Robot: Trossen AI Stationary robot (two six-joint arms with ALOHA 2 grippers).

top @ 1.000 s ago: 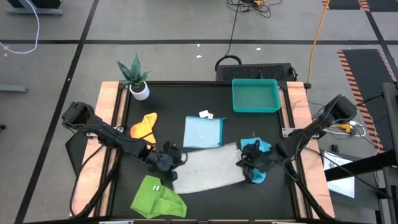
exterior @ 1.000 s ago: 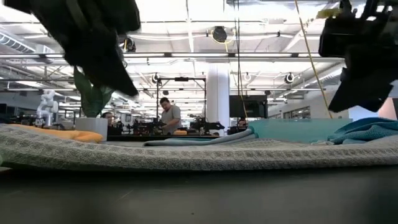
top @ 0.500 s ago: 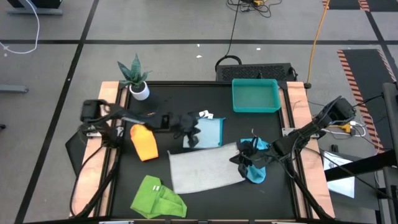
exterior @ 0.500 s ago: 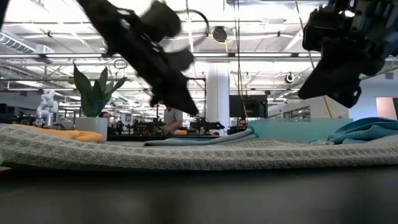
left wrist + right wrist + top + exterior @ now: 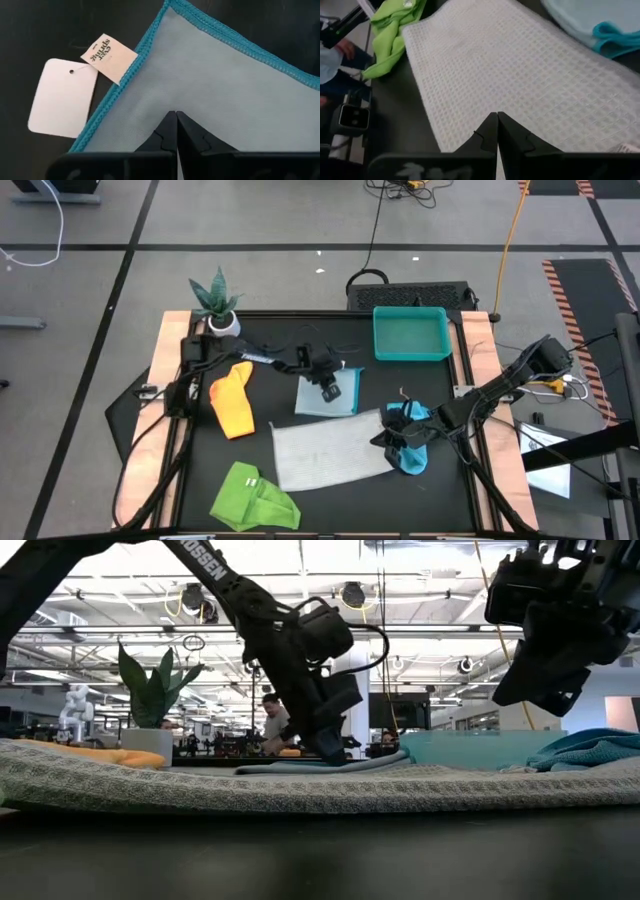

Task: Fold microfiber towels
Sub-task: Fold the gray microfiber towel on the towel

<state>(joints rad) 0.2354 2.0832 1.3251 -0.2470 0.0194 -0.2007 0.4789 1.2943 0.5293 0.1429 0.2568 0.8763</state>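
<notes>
A light blue towel lies flat at the table's middle, with a paper tag at one corner. My left gripper is shut, its tips low over this towel near that corner. A white-grey towel lies spread nearer the front. My right gripper hangs shut above its right end, beside a crumpled turquoise towel. A yellow-orange towel lies at the left and a lime green towel at the front left. My left gripper points slanting down from the table's left, its shut fingertips right at the light blue towel's surface a little in from the tagged corner. Whether they touch the cloth I cannot tell.
A rigid teal tray stands at the far right of the table and a potted plant at the far left corner. Bare black tabletop shows between the plant and the tray. People stand in the room beyond the table.
My left gripper has swung from the white-grey towel's left end toward the far and right side of the table and has sunk down over the light blue towel. It has stayed shut.
</notes>
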